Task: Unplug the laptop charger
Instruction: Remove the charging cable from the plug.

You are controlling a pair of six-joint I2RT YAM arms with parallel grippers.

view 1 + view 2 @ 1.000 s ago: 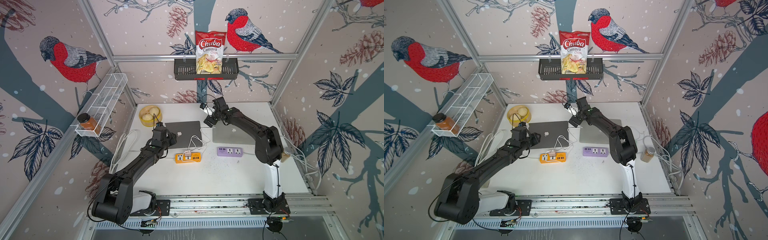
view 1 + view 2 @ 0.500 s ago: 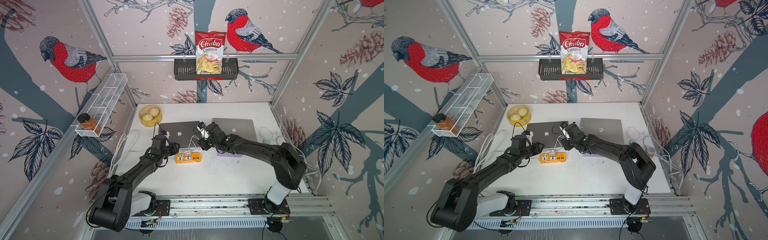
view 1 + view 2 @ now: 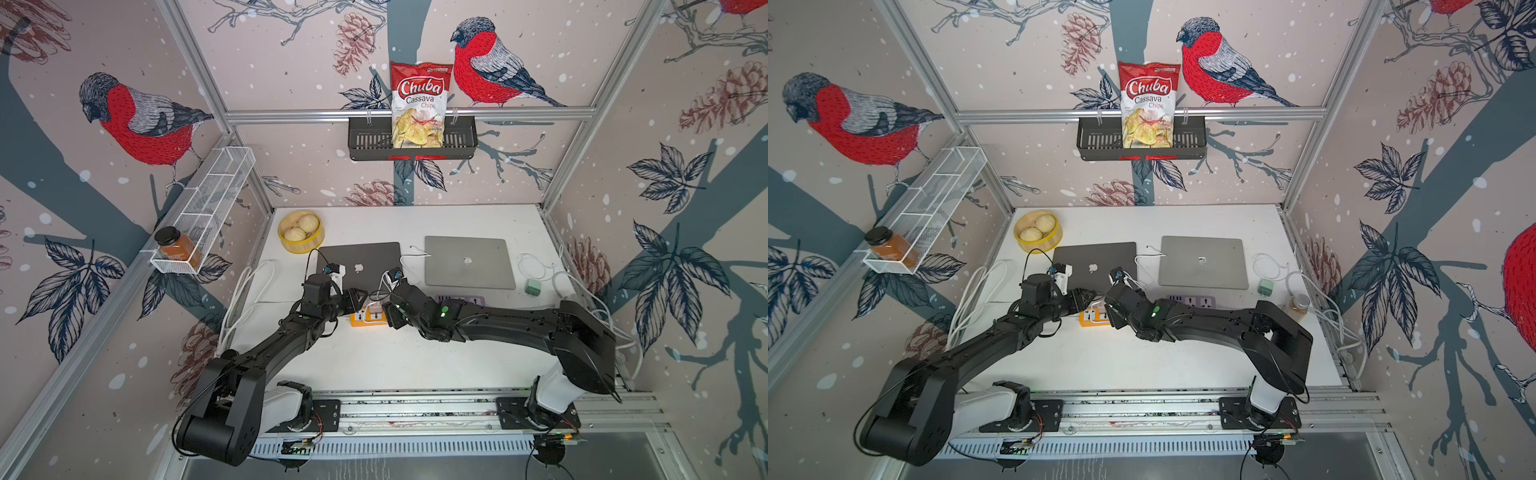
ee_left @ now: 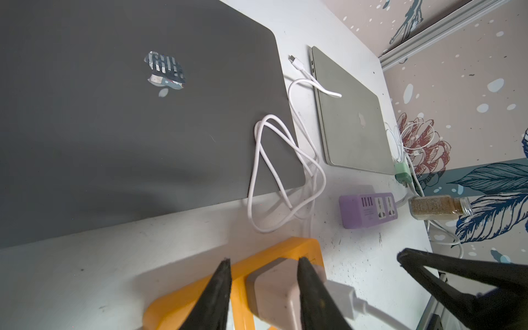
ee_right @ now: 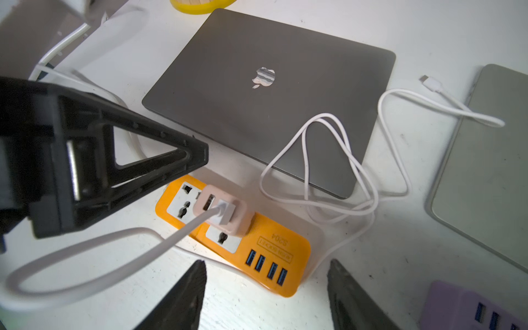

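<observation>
Two tapered black jaws point towards a rounded, matte beige charger (image 4: 271,288).

In both top views we see only a sliver of the orange power strip (image 3: 356,321) (image 3: 1086,321). In the left wrist view the frame edge cuts it off, and we cannot tell whether the left gripper (image 4: 265,259) touches the charger (image 4: 274,288). The white cable (image 5: 168,241) blurs close to the right wrist camera.

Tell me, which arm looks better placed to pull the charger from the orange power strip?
Probably left: the left gripper hovers close to the charger on the power strip, while the right gripper hangs open, short of it.
</observation>
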